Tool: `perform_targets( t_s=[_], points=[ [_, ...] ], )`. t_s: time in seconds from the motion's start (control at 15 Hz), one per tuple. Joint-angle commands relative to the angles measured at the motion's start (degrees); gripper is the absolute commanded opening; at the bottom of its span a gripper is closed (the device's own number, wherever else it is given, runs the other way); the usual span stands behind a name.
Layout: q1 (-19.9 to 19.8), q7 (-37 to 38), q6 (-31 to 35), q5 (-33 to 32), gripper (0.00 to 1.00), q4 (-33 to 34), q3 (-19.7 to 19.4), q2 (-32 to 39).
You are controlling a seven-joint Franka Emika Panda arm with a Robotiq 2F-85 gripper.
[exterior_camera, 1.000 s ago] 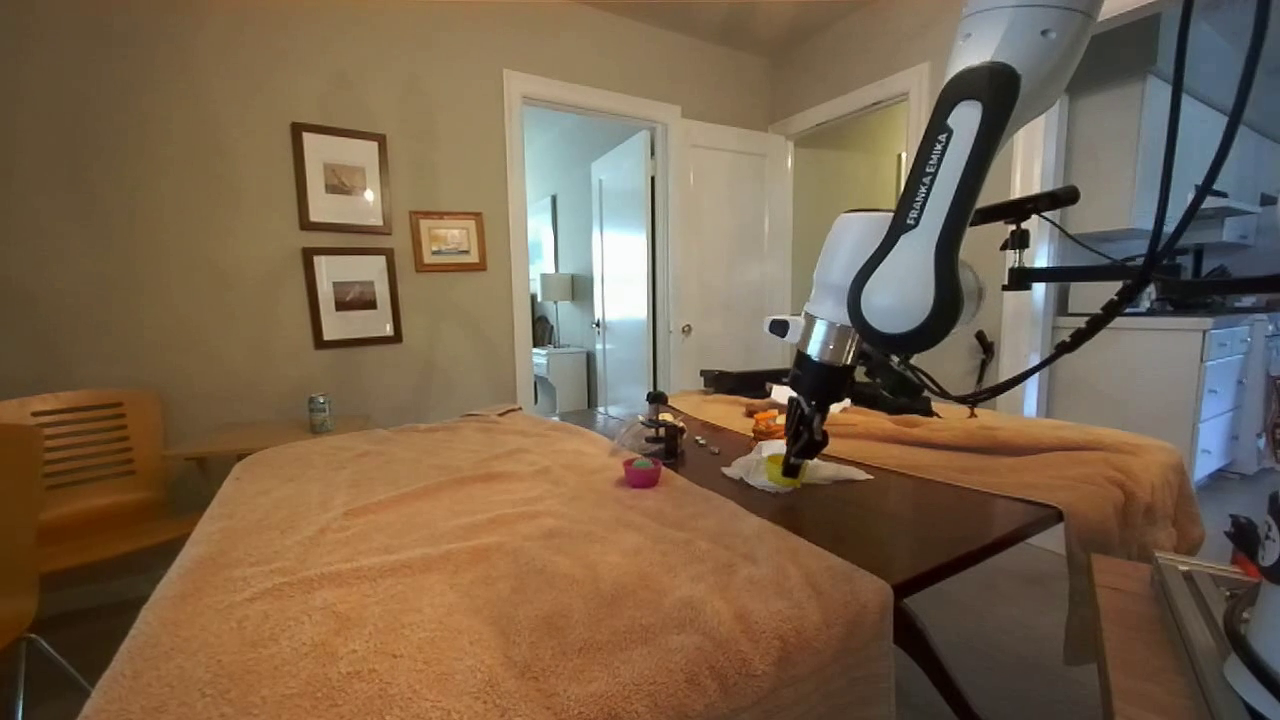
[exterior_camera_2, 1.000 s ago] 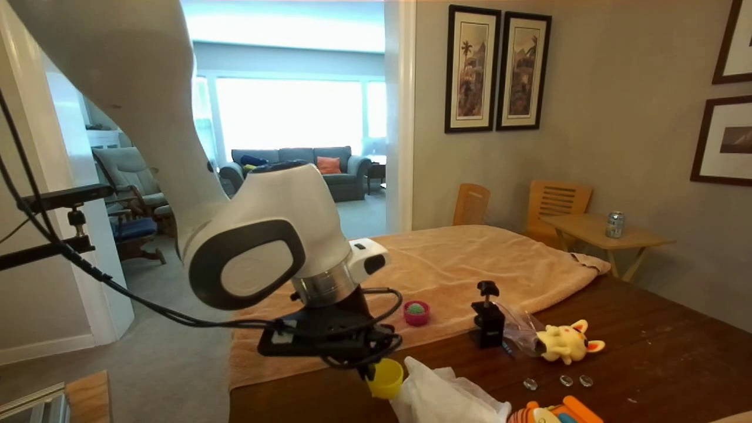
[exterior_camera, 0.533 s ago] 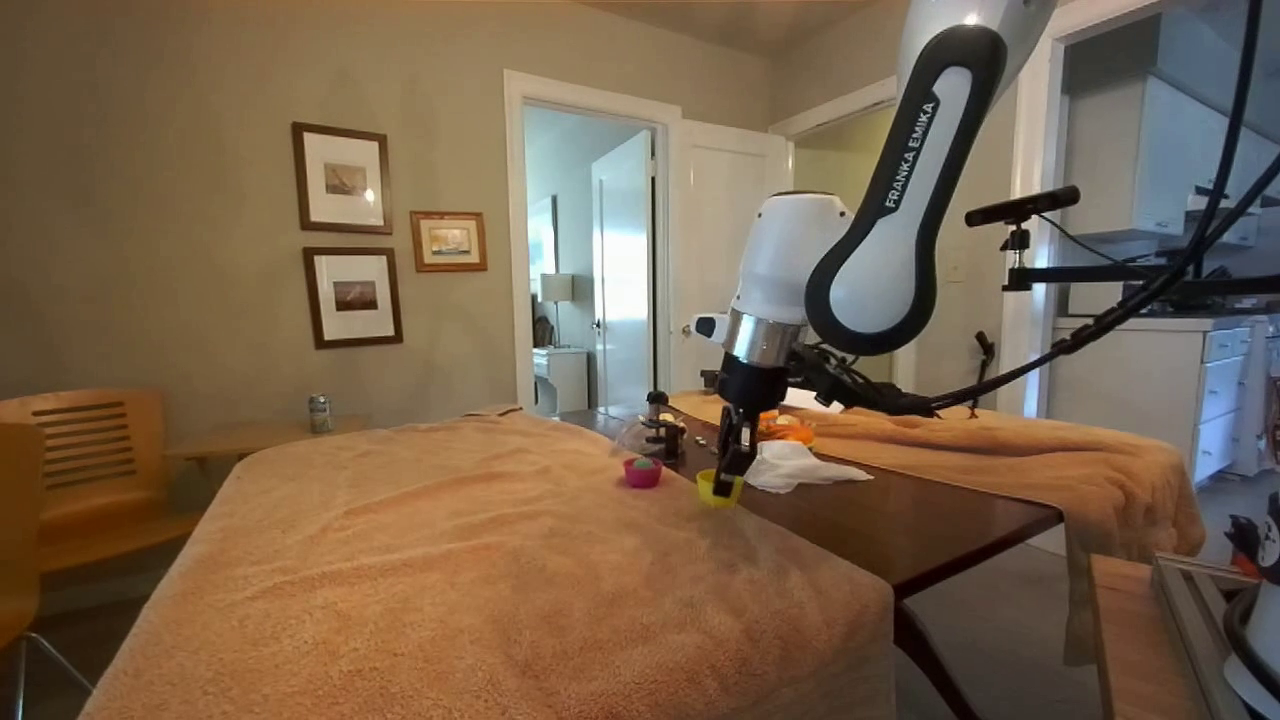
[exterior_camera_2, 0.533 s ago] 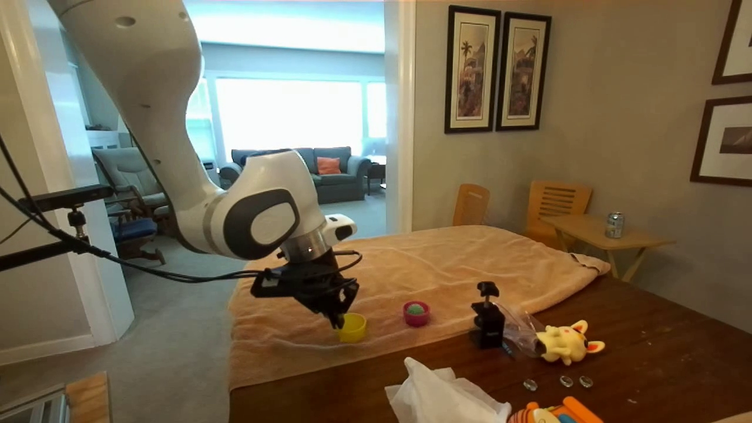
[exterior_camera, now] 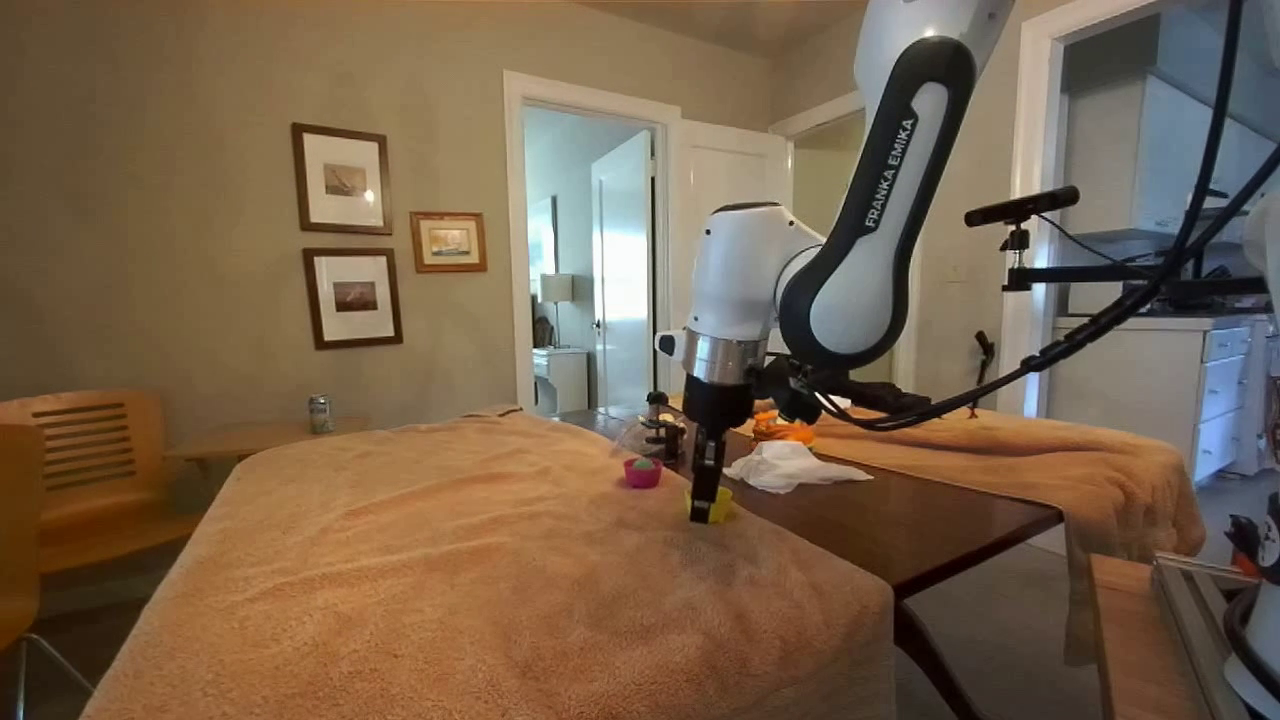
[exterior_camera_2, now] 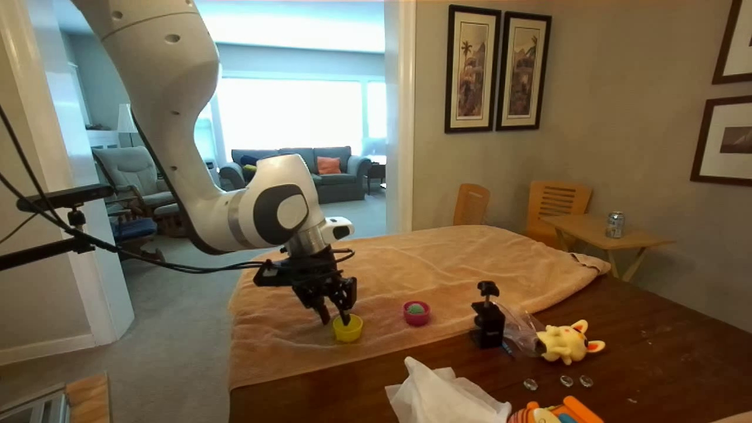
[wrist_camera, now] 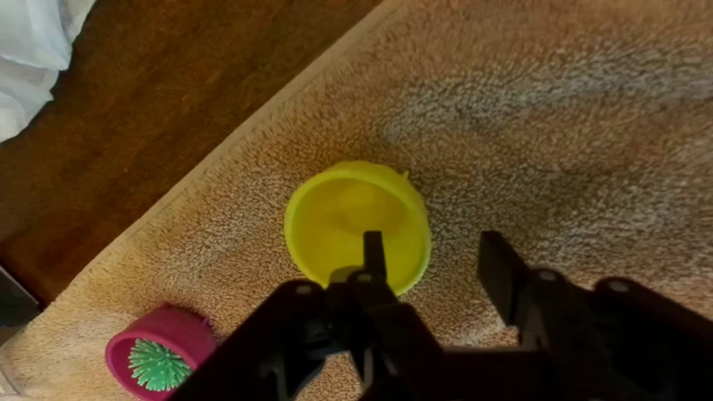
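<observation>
Fingers point(wrist_camera: 498, 278), a black jointed pair, on the black Robotiq gripper point(exterior_camera_2: 335, 321): parted and released, one tip over the mouth of the round yellow plastic cup point(wrist_camera: 345, 217), the other outside its rim; whether the inner tip touches the cup cannot be told. The cup sits mouth upward on the peach-orange terry towel point(wrist_camera: 557, 139), near its edge. Near it, same towel: round magenta plastic cup point(exterior_camera_2: 416, 321), holding a spiky green ball point(wrist_camera: 159, 365). Towel covers part of the dark-brown wooden table point(exterior_camera_2: 329, 390). Table further bears: crumpled white tissue-like sheet point(exterior_camera_2: 446, 393); black upright screw clamp point(exterior_camera_2: 487, 320); pale-yellow toy figure with pointed ears point(exterior_camera_2: 564, 343), lying down, a clear plastic piece point(exterior_camera_2: 521, 331) between it and the clamp; three clear, rounded glass-like pieces point(exterior_camera_2: 566, 380); orange striped toy point(exterior_camera_2: 578, 409), partly out of frame. Background, both exterior views: metallic drinks can point(exterior_camera_2: 615, 224) on a small pale-wood side table point(exterior_camera_2: 587, 232).
</observation>
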Motion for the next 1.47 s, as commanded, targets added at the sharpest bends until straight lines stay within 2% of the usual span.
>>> perform_targets(
  t_s=[0.0, 0.93, 1.0, 1.07, 1.27, 1.4],
  points=[
    [-0.1, -0.1, 0.0, 0.0, 0.52, 0.0, 0.0, 0.0],
    [-0.2, -0.1, 0.0, 0.0, 0.52, 0.0, 0.0, 0.0],
    [-0.2, -0.1, 0.0, 0.0, 0.77, 0.0, 0.0, 0.0],
    [-1.2, -1.3, 0.1, 2.1, 0.78, -0.3, 1.5, -0.5],
    [-2.0, -2.0, 1.5, 4.5, 0.99, -1.0, 3.7, -3.9],
    [-2.2, -1.6, 2.2, 6.2, 1.0, -1.1, 5.1, -6.0]
  ],
)
